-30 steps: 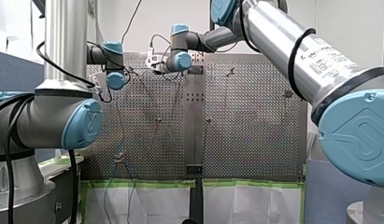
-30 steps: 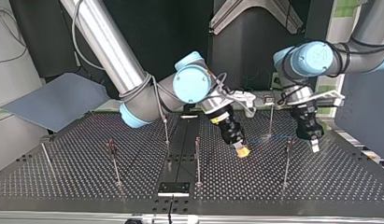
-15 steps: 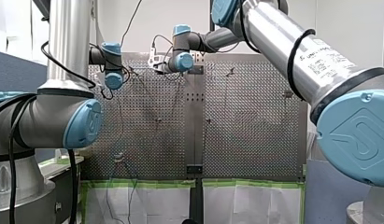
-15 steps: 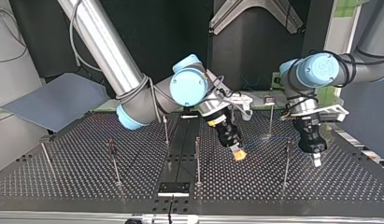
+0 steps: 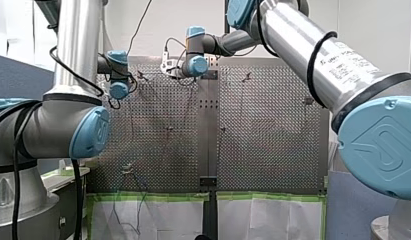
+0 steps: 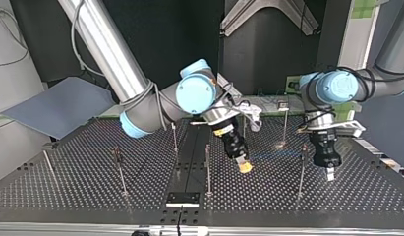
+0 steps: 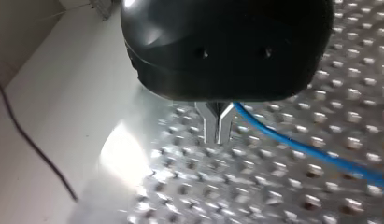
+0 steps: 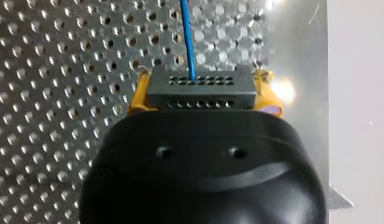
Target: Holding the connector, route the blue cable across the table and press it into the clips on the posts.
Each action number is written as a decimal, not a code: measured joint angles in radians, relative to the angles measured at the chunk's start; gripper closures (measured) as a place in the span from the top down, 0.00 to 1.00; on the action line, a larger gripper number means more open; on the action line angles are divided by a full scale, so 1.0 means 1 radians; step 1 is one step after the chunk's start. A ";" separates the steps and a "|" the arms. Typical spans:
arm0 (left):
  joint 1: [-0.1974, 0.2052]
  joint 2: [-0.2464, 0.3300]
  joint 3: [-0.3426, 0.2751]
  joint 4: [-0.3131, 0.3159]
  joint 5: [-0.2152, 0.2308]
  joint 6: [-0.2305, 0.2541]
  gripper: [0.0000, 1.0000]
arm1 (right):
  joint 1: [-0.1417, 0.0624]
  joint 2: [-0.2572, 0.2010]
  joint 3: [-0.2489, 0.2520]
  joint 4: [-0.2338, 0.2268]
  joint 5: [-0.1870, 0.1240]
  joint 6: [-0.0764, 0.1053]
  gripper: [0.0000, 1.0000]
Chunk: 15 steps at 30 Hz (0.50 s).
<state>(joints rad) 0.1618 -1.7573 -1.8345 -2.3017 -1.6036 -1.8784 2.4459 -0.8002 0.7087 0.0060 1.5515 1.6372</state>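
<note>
A dark grey connector (image 8: 201, 88), a flat block with rows of small holes, is clamped in my right arm's jaws, with one of the yellow pads (image 8: 138, 95) pressing on each of its ends. The blue cable (image 8: 186, 37) leaves the middle of the connector and runs straight ahead over the perforated metal surface (image 8: 49, 56). In the top view these jaws hang tilted just above the surface, a little right of the middle, near a thin upright post (image 6: 208, 169). The cable shows there only as a faint blue line leading towards the view's right, where my left arm's jaws point straight down close to the surface. In the left wrist view the narrow metal fingers (image 7: 213, 123) are pinched together with only a thin slit between them, closed on the blue cable (image 7: 297, 142), which runs out from their side low over the holes. A second post (image 6: 301, 172) stands just beside these jaws, towards the middle; I cannot tell whether the cable sits in its clip. More posts stand spaced across the surface, among them one (image 6: 120, 169) at the top view's left. A flat grey panel (image 6: 57, 105) lies beyond the surface's left edge in that view.
</note>
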 joint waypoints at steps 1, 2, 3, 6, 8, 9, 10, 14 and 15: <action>0.003 -0.005 0.001 0.000 0.004 -0.001 0.05 | -0.001 0.000 0.000 0.000 0.007 -0.004 0.00; 0.007 -0.010 0.003 0.000 0.008 -0.002 0.05 | -0.002 0.000 -0.001 0.000 0.013 -0.007 0.00; 0.010 -0.013 0.004 0.000 0.010 -0.002 0.05 | -0.003 0.000 -0.002 0.000 0.021 -0.011 0.00; 0.020 -0.016 0.005 -0.003 0.013 -0.003 0.05 | -0.004 0.000 -0.004 0.000 0.030 -0.016 0.00; 0.025 -0.016 0.005 -0.005 0.014 -0.004 0.07 | -0.004 0.000 -0.006 0.000 0.032 -0.018 0.00; 0.028 -0.016 0.005 -0.005 0.013 -0.004 0.07 | -0.004 0.000 -0.007 0.001 0.033 -0.018 0.00; 0.030 -0.016 0.005 -0.005 0.013 -0.006 0.07 | -0.004 0.000 -0.007 0.001 0.033 -0.018 0.00; 0.041 -0.017 0.005 -0.005 0.012 -0.015 0.10 | -0.004 0.001 -0.008 0.001 0.033 -0.019 0.00; 0.043 -0.017 0.005 -0.006 0.012 -0.016 0.10 | -0.004 0.001 -0.008 0.002 0.033 -0.019 0.00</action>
<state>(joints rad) 0.2043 -1.7739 -1.8292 -2.3081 -1.5920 -1.8944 2.4415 -0.7994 0.7007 0.0075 1.5844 1.6184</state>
